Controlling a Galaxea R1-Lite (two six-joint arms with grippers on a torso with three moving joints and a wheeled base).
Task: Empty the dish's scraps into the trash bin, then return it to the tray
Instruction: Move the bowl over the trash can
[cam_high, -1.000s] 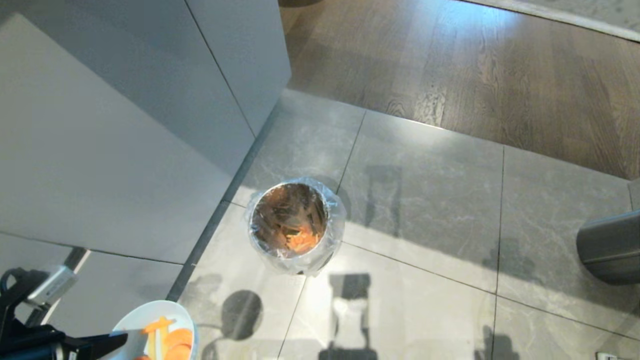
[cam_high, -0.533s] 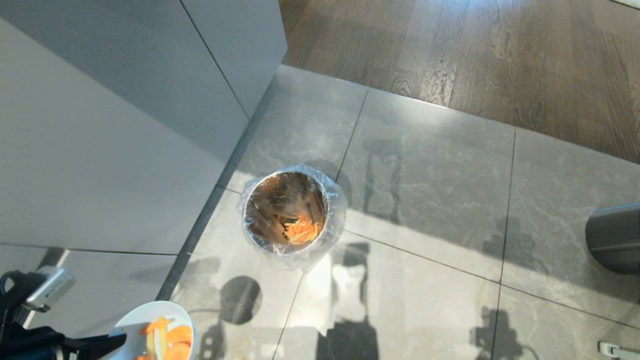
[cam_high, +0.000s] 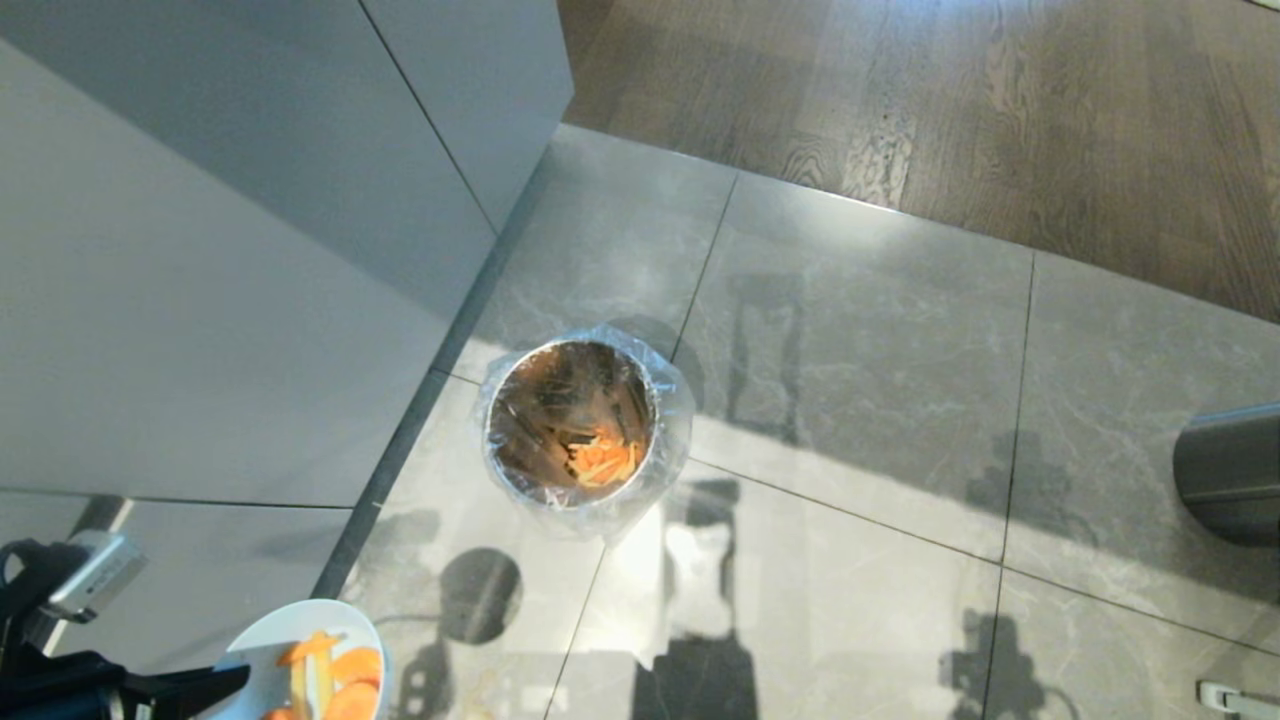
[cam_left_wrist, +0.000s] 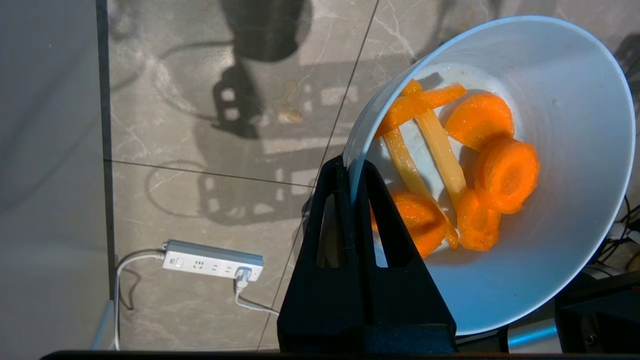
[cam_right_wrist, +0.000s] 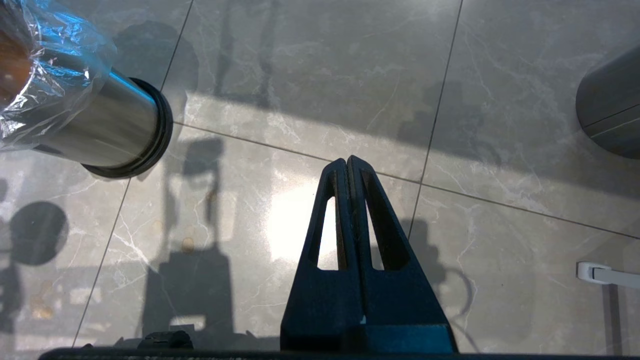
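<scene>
The dish (cam_high: 280, 625), pale blue outside and white inside, hangs low at the near left, above the tiled floor. My left gripper (cam_high: 235, 678) is shut on its rim; in the left wrist view the left gripper (cam_left_wrist: 352, 167) pinches the edge of the dish (cam_left_wrist: 575, 150). Orange and pale yellow scraps (cam_left_wrist: 480, 165) lie inside it, and the scraps (cam_high: 335, 670) also show from the head. The trash bin (cam_high: 575, 425) stands on the floor ahead and to the right of the dish, bag-lined, with orange bits inside. My right gripper (cam_right_wrist: 346, 161) is shut and empty over the floor beside the trash bin (cam_right_wrist: 110, 130). The tray is out of view.
A grey cabinet (cam_high: 200, 250) fills the left side. A brushed-steel cylinder bin (cam_high: 1230, 475) stands at the far right. A white power strip (cam_left_wrist: 212, 260) with its cable lies on the tiles under the left arm. Wooden floor (cam_high: 900, 100) begins beyond the tiles.
The head view has shifted, so the bin and floor sit a little higher in the picture. The left gripper keeps the dish in the same near-left corner.
</scene>
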